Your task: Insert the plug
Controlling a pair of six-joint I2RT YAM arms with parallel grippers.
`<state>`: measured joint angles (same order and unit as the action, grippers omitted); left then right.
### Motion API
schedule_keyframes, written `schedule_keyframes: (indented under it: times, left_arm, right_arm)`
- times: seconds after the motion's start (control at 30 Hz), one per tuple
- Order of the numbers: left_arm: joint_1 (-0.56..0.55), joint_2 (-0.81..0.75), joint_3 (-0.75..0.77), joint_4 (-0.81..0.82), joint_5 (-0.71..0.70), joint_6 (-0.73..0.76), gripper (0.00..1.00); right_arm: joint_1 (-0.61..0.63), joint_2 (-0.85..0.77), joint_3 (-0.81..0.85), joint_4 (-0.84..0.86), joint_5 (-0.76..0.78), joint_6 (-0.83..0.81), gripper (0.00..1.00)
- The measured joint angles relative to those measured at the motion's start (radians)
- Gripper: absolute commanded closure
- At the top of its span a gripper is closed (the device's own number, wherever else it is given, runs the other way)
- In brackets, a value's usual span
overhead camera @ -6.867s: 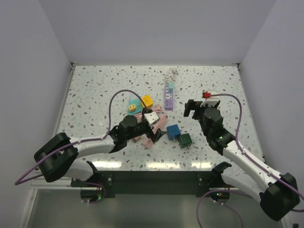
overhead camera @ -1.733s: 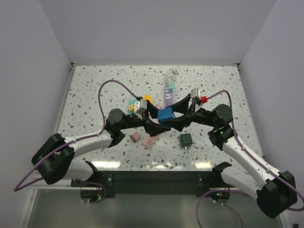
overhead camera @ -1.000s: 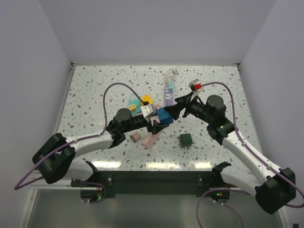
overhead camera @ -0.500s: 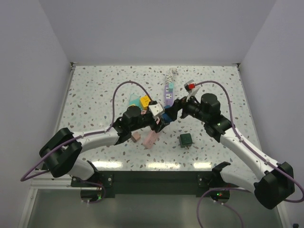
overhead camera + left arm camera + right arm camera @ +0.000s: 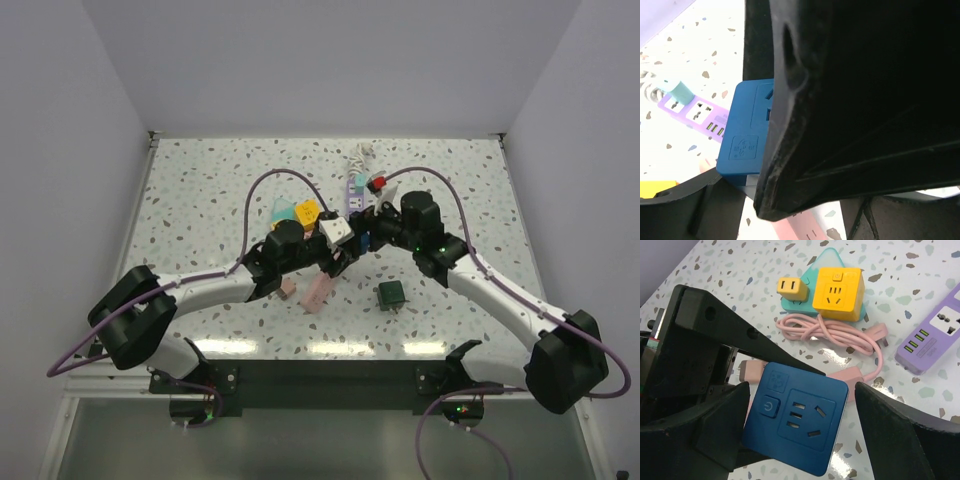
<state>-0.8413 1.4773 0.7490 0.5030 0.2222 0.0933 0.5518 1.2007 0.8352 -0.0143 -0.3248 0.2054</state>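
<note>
A teal triangular adapter [image 5: 816, 267] is seen touching the yellow cube socket [image 5: 838, 293]; a coiled pink cable [image 5: 835, 335] is laid just beside it.

Blue cube adapter [image 5: 796, 437]: socket face, square power button showing, tilted, raised. Purple power strip [image 5: 935, 334]: flat, just beyond.

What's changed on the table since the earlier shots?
The left pincer picked the blue socket cube off the table and holds it raised; the right pincer swung in from the right, open around it. The dark green cube and purple power strip stayed put.
</note>
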Motion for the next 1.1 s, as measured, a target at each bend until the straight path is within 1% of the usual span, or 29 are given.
schedule_keyframes:
  times: [0.03,0.17,0.2,0.27,0.3,0.33,0.37,0.4,0.43,0.47,0.5,0.6,0.63,0.67,0.7,0.73,0.83,0.9,0.93,1.1]
  left_arm:
    - [0.000,0.000,0.000,-0.004,-0.006,0.001,1.00]
    - [-0.001,0.000,0.000,-0.016,-0.033,0.005,1.00]
    - [-0.001,0.000,0.000,-0.018,-0.044,0.006,1.00]
    - [-0.002,0.000,0.000,-0.019,-0.068,0.015,1.00]
    - [-0.002,0.000,0.000,-0.019,-0.074,0.014,1.00]
    - [-0.002,0.000,0.000,-0.019,-0.077,0.014,0.99]
    - [-0.002,0.000,0.000,-0.019,-0.082,0.013,0.94]
    - [-0.003,0.000,0.000,-0.019,-0.087,0.011,0.86]
    - [-0.003,0.000,0.000,-0.019,-0.091,0.007,0.69]
    - [-0.003,0.000,0.000,-0.018,-0.093,0.005,0.61]
    - [-0.003,0.000,-0.001,-0.017,-0.097,0.002,0.57]
    - [-0.004,-0.003,-0.007,-0.008,-0.103,-0.005,0.51]
    - [-0.004,-0.007,-0.010,-0.004,-0.104,-0.007,0.38]
    - [-0.004,-0.011,-0.013,-0.002,-0.105,-0.008,0.32]
    - [-0.003,-0.017,-0.016,0.004,-0.110,-0.012,0.29]
    - [-0.003,-0.024,-0.021,0.009,-0.116,-0.014,0.22]
    - [0.010,-0.068,-0.048,0.016,-0.134,-0.026,0.13]
    - [0.022,-0.107,-0.078,0.026,-0.135,-0.033,0.09]
    - [0.030,-0.126,-0.094,0.031,-0.135,-0.038,0.06]
    - [0.069,-0.200,-0.174,0.039,-0.150,-0.059,0.03]
  right_arm:
    - [0.000,0.007,0.004,-0.005,0.002,-0.001,0.15]
    - [0.006,0.032,0.026,-0.036,0.019,-0.005,0.40]
    - [0.005,0.038,0.032,-0.044,0.024,-0.001,0.54]
    - [0.005,0.051,0.043,-0.052,0.037,0.023,0.75]
    - [0.005,0.056,0.050,-0.057,0.039,0.022,0.97]
    - [0.005,0.061,0.055,-0.061,0.043,0.018,1.00]
    - [0.006,0.064,0.060,-0.064,0.045,0.016,1.00]
    - [0.006,0.068,0.064,-0.068,0.045,0.016,1.00]
    - [0.006,0.070,0.067,-0.071,0.046,0.014,1.00]
    - [0.006,0.071,0.069,-0.074,0.047,0.014,1.00]
    - [0.006,0.071,0.071,-0.077,0.050,0.014,1.00]
    - [0.013,0.071,0.082,-0.094,0.071,0.014,1.00]
    - [0.016,0.071,0.087,-0.100,0.077,0.014,1.00]
    - [0.018,0.072,0.095,-0.108,0.081,0.014,1.00]
    - [0.018,0.077,0.106,-0.114,0.082,0.014,1.00]
    - [0.018,0.084,0.120,-0.121,0.089,0.017,1.00]
    - [0.002,0.117,0.158,-0.129,0.161,0.014,1.00]
    - [-0.018,0.148,0.178,-0.132,0.221,0.013,1.00]
    - [-0.027,0.165,0.189,-0.133,0.247,0.013,1.00]
    - [-0.066,0.249,0.245,-0.128,0.319,0.013,1.00]
